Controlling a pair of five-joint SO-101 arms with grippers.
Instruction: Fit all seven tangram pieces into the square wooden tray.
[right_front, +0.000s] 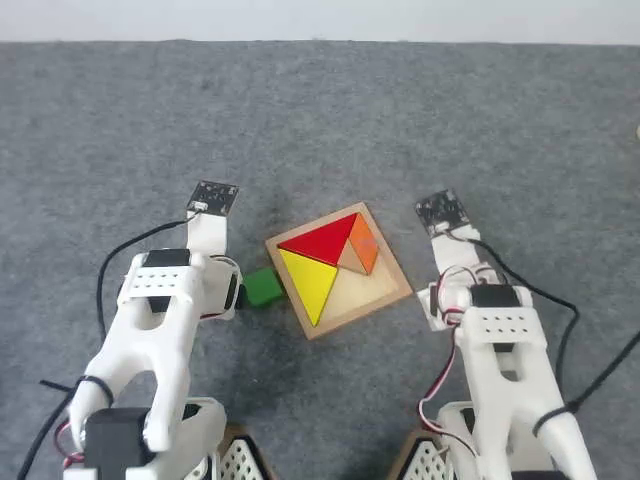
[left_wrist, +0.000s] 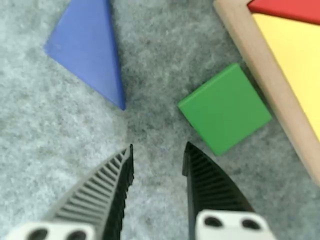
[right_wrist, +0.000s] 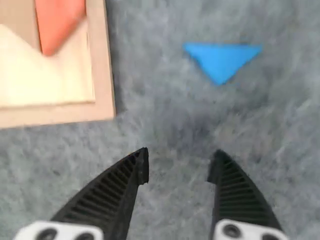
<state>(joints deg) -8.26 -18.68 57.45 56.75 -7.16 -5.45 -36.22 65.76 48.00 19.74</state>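
Tray of pale wood, square (right_front: 361, 313), sits turned corner-on near the middle of the grey carpeted table (right_front: 500, 120), between the two white arms. Inside it lie four pieces: a large red triangle (right_front: 322, 242) along the upper left side, a large yellow triangle (right_front: 310, 283) against the lower left side and touching the red one, an orange slanted piece (right_front: 364, 243) at the upper right side, and a small tan triangle between the red and orange ones. The lower right part of the tray floor is bare wood.

A green square block (right_front: 263, 287) lies on the carpet outside the tray, just beside its left rim; contact with the rim cannot be confirmed.

Left gripper (left_wrist: 157, 150): black ribbed fingers parted, nothing between them, poised over bare carpet. The green block sits just ahead of one fingertip, with the tray rim beyond it. A large dark blue triangle (left_wrist: 90, 47) lies on the carpet farther ahead, apart from both the block and the tray.

Right gripper (right_wrist: 180, 162): fingers likewise spread and empty, over carpet near the tray's outer corner. A small light blue triangle (right_wrist: 221, 59) lies on the carpet ahead of it, well clear of the tray rim.

Pieces observed: four seated, three loose on the carpet.
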